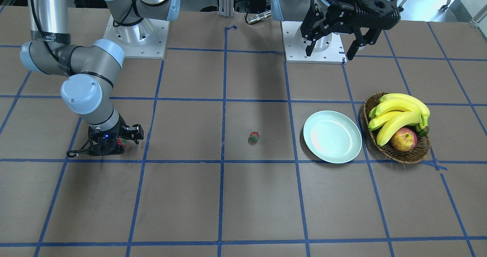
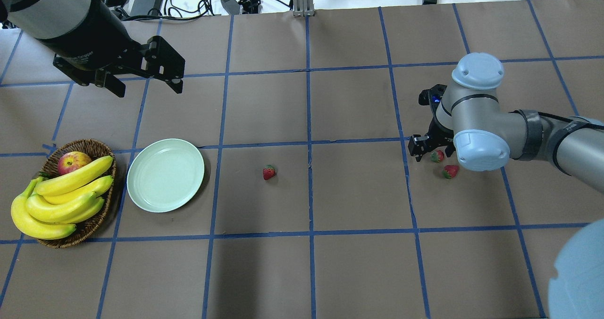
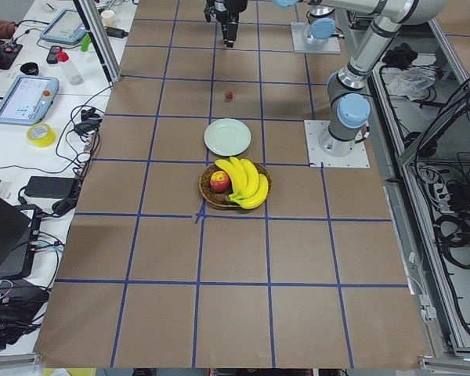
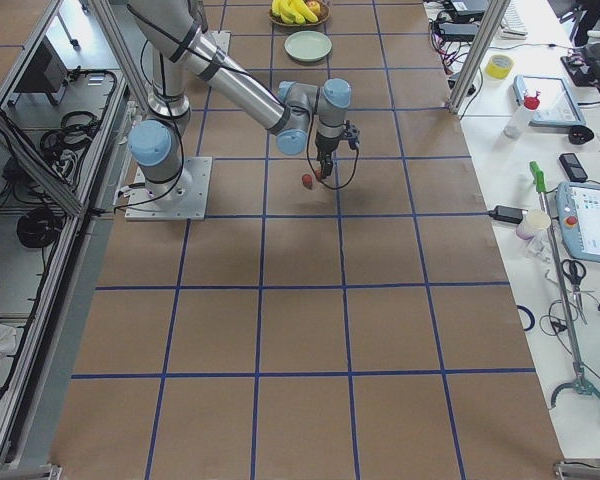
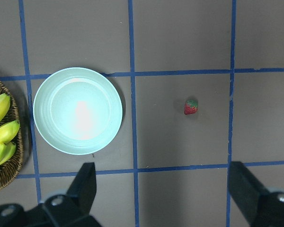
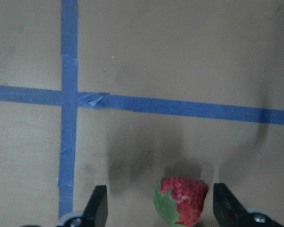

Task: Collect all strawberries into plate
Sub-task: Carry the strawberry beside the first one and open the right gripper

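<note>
Strawberry (image 6: 182, 201) — bumpy red, leafy green cap — sits low in your right wrist view between spread fingers of the right gripper (image 6: 161, 206); left gripper (image 2: 147, 88) gapes wide.

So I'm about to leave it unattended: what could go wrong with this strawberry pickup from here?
1. The strawberry sits nearer one finger of the open right gripper, so closing may roll it away instead of pinching it.
2. A second strawberry lies close beside it and could get knocked.
3. The plate is far across the table, so a weak grip might drop the berry midway.
</note>
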`<state>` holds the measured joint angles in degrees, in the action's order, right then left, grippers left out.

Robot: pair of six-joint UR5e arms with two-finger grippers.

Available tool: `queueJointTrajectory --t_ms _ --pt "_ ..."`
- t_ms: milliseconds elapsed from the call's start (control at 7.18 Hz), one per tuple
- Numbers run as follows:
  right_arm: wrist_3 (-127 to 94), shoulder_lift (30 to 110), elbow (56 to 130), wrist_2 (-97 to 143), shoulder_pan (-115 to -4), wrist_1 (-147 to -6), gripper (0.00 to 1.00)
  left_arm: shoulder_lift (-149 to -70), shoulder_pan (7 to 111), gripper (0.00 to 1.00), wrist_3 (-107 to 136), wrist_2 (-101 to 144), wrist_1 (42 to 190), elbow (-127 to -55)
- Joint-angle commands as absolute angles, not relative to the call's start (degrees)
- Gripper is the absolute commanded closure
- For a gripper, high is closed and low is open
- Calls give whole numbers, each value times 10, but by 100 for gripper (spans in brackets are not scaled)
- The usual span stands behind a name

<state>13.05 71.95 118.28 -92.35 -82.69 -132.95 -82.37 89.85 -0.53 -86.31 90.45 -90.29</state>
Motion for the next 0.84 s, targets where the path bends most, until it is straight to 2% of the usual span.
queueJointTrajectory --t_ms 0,139,557,696 --pt "131 719 1180 -924 -826 -1334 79 -824 900 0 -5 -863 904 -904" --pt "130 719 1180 -924 -826 -1334 100 -824 897 0 -5 -863 904 -902" --pt "113 728 1172 -919 -828 -1327 100 -823 899 0 -5 -863 904 -903" --pt "66 734 1136 -912 -851 -1261 100 -823 897 0 -5 -862 904 -902"
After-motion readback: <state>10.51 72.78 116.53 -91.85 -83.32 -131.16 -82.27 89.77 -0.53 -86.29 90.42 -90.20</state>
